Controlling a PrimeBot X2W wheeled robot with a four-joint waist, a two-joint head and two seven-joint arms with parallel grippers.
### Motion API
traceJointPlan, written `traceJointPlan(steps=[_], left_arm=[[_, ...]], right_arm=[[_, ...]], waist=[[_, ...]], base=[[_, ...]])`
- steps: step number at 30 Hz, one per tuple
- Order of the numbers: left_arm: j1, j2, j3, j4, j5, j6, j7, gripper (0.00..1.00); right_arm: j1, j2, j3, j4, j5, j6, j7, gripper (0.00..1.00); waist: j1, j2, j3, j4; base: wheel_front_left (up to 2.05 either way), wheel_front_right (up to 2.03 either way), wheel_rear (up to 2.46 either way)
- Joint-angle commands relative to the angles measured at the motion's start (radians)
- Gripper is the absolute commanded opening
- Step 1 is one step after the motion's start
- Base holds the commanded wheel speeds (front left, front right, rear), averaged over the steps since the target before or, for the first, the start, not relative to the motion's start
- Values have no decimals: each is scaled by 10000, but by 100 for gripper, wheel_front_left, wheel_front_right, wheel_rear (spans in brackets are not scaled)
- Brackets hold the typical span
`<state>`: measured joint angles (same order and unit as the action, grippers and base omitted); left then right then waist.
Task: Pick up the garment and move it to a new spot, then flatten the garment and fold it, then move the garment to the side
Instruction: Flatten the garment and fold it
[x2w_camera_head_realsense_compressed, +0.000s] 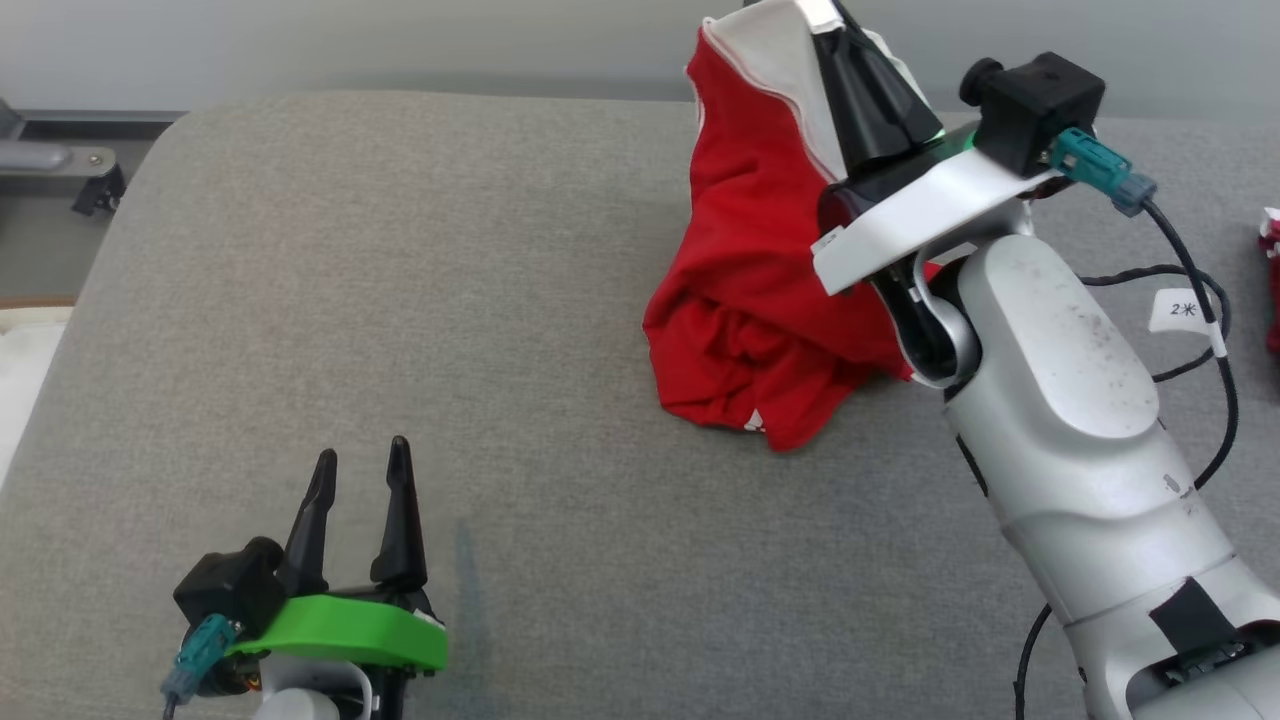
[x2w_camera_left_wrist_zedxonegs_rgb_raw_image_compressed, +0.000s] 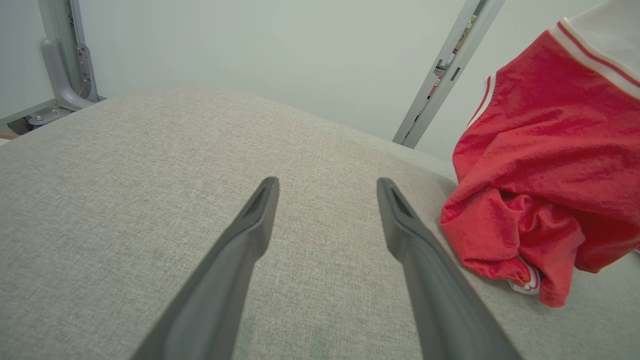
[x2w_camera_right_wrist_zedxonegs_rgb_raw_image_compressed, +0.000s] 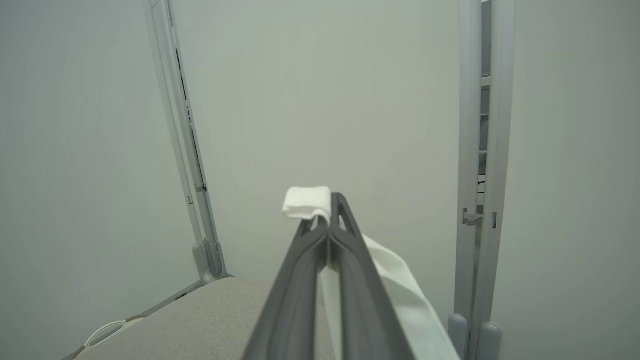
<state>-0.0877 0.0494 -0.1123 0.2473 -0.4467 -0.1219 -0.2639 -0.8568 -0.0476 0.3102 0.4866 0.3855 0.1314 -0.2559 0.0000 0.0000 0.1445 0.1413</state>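
**A:** Start close in. What is the left claw doing?

**B:** The left claw (x2w_camera_head_realsense_compressed: 362, 450) sits nearest the robot, low on its left over the grey upholstered pad (x2w_camera_head_realsense_compressed: 400, 250). Its two dark fingers are spread wide with nothing between them (the left wrist view has only bare grey weave in the gap).

**A:** And which way does the garment lie from there?

**B:** Ahead and off to the right, well apart from it. The red knit garment with white trim (x2w_camera_head_realsense_compressed: 760, 300) is bunched at its lower end, and that end appears to rest on the pad. From there it rises steeply, so its long axis is close to upright, not flat along the pad.

**A:** What holds it up?

**B:** The right claw (x2w_camera_right_wrist_zedxonegs_rgb_raw_image_compressed: 331, 215), farther back and higher. Its fingers are clenched on the white trim, and a fold of white cloth (x2w_camera_right_wrist_zedxonegs_rgb_raw_image_compressed: 306, 202) pokes out at the tips.

**A:** So which arm matters for the next move?

**B:** The right one, I'd judge, since it alone has the cloth. Carrying the garment to a new spot depends on the trailing lower end clearing or dragging over the pad. The open ground lies leftward, toward the released left claw, which would have to reach forward and right to catch the hanging hem.
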Motion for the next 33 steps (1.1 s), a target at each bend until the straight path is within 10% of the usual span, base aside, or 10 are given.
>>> traceJointPlan(steps=[1, 15, 16, 17, 18, 24, 33], left_arm=[[-72, 23, -26, 17, -127, 42, -4, 100], [-151, 23, -279, 16, -436, 181, -4, 100], [-151, 21, -282, 18, -459, 192, -4, 100], [-157, 21, -284, 15, -480, 204, -4, 100], [-174, 21, -289, 4, -511, 220, -4, 100], [-281, 21, -295, -76, -619, 290, -4, 100], [-562, 24, -170, -242, -241, 294, -4, 100]], right_arm=[[-87, -49, 317, 19, 239, -16, -29, 0], [305, -43, 3757, 1496, 1738, -14, -80, 0], [383, -52, 4047, 1555, 1817, -16, -55, 8], [407, -61, 4210, 1536, 1922, -16, -59, 44], [391, -63, 4367, 1480, 2017, -16, -68, 100], [637, -64, 4893, 1329, 2229, -16, -87, 100], [1191, -52, 2091, 1591, -24, -16, -100, 100]], waist=[[0, 0, -58, 541], [0, 0, 31, 2163], [0, 0, 54, 2198], [0, 0, 70, 2213], [0, 0, 98, 2225], [0, 0, 249, 1950], [0, 0, 193, 908]], base=[[0, 0, 0], [0, 0, 0], [0, 0, 0], [0, 0, 0], [0, 0, 0], [0, 0, 0], [0, 0, 0]])
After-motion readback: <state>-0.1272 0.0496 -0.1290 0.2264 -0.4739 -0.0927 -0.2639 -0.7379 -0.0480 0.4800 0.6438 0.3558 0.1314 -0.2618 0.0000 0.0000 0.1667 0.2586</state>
